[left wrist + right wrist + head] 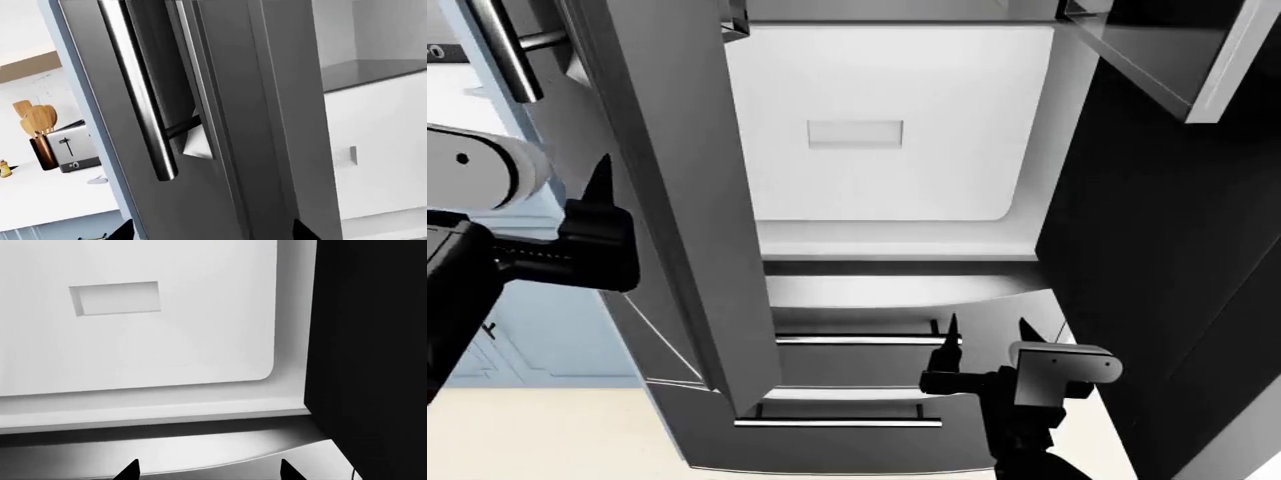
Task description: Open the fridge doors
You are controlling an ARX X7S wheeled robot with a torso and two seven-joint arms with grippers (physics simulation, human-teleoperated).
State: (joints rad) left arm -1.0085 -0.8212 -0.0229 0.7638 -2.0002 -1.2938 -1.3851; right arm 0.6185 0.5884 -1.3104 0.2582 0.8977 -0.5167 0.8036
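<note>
Judged stiff, heavy, hinge-bound fridge doors [681, 230]; best taken by the silver handle [137, 95]. Left gripper [601, 195] and right gripper [985, 335] spread, empty.

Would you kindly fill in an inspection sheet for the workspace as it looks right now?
Surface: pale floor under the fridge.
Job's things: left door swung partly out; right door wide open, dark inner side showing; white interior exposed.
Clutter: toaster, pot of wooden spoons on the counter.
Hands: left hand beside the left door, grip unclear; right hand open, empty, before the drawers.
Cables: nothing seen.
Surroundings: light-blue cabinets.
</note>
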